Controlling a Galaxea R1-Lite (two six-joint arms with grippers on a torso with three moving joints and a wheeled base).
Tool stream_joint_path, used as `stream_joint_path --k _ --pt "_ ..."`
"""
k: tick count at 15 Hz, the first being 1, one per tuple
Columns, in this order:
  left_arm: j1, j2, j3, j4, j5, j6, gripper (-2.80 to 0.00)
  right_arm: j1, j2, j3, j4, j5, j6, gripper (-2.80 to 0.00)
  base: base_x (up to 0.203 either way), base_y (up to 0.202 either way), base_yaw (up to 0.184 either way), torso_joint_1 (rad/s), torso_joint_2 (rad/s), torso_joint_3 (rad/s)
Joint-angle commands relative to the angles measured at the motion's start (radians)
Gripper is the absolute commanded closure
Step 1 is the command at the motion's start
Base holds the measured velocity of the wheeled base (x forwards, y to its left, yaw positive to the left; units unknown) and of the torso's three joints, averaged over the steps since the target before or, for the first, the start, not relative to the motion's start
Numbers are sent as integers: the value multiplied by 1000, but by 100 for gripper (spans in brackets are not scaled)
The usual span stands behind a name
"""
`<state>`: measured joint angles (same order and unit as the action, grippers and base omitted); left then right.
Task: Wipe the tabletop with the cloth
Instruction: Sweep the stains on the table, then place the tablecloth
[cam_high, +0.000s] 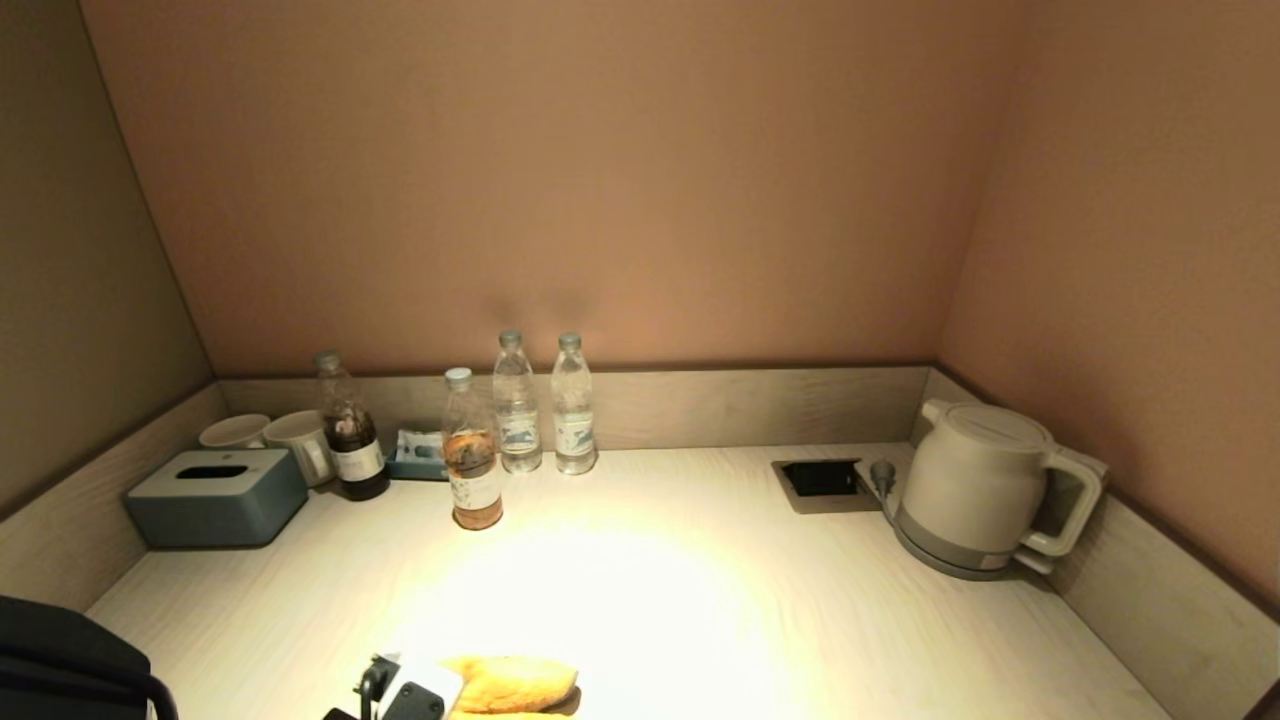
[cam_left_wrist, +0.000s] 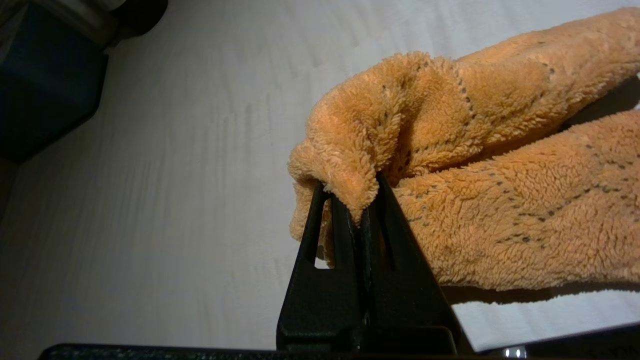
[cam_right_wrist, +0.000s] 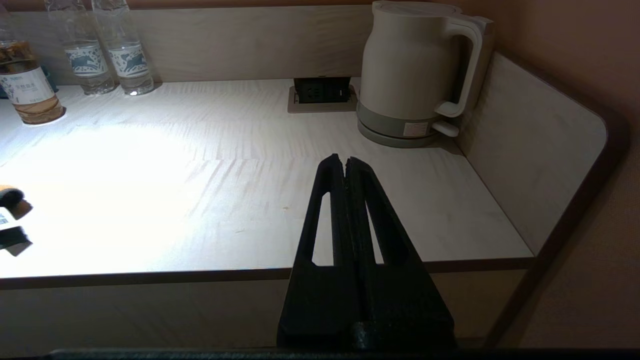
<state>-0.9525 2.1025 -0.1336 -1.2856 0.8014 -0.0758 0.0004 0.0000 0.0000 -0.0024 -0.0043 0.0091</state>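
Note:
The orange fluffy cloth (cam_high: 515, 685) lies on the pale wood tabletop (cam_high: 700, 600) at the front edge, left of centre. My left gripper (cam_left_wrist: 357, 200) is shut on a fold at one end of the cloth (cam_left_wrist: 500, 200), and the rest of the cloth rests on the table. The left wrist (cam_high: 410, 692) shows at the bottom edge of the head view. My right gripper (cam_right_wrist: 345, 160) is shut and empty. It hangs off the table's front edge on the right, out of the head view.
A white kettle (cam_high: 975, 490) and a recessed socket (cam_high: 822, 478) are at the back right. A tea bottle (cam_high: 472, 450), two water bottles (cam_high: 545, 405), a dark bottle (cam_high: 350, 430), cups (cam_high: 270, 435) and a grey tissue box (cam_high: 215, 495) are at the back left. Low walls border three sides.

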Motion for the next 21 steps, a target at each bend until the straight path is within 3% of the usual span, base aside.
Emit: stream_joint_path --k 1,5,9,16,18,21 --pt "98 18 48 -27 4 -26 0 0 0 0 -1 0 0 0 0 0 0 0 0 0" --pt "395 164 115 -221 -6 -35 0 0 0 0 -1 0 0 0 0 0 0 0 0 0" --pt "689 200 67 -277 -69 20 0 0 0 0 -1 0 0 0 0 0 0 0 0 0" --pt "810 -195 -47 -273 -100 271 0 0 0 0 -1 0 0 0 0 0 0 0 0 0" --pt "901 -316 -160 -180 -106 337 0 0 0 0 -1 0 0 0 0 0 0 0 0 0" --pt "1015 -433 -332 143 -136 336 0 0 0 0 -1 0 0 0 0 0 0 0 0 0"
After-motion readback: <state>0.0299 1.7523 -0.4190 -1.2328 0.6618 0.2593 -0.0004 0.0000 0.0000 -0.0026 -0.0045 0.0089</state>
